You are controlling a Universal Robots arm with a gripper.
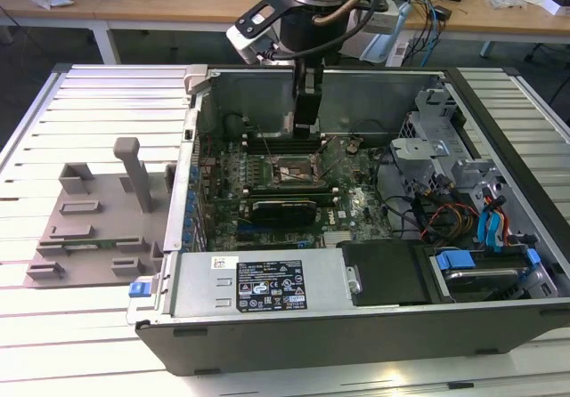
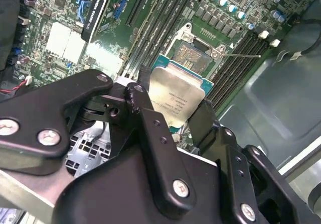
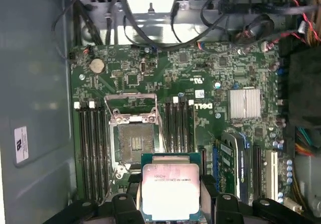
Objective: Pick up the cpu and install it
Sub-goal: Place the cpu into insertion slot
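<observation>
The cpu, a flat square chip with a pale silver top and green rim, is clamped between my black fingers in both wrist views. My gripper is shut on its two opposite edges. It hangs a little above the green motherboard, just beside the open socket, whose metal frame is swung up. In the second wrist view the cpu partly covers the socket. The exterior view has my gripper lowered into the open computer case, above the socket.
Memory slots flank the socket. A black expansion card lies nearer the case front, beside the power supply. Drive cage and cables fill the exterior view's right. A grey plastic fixture stands outside the case on the left.
</observation>
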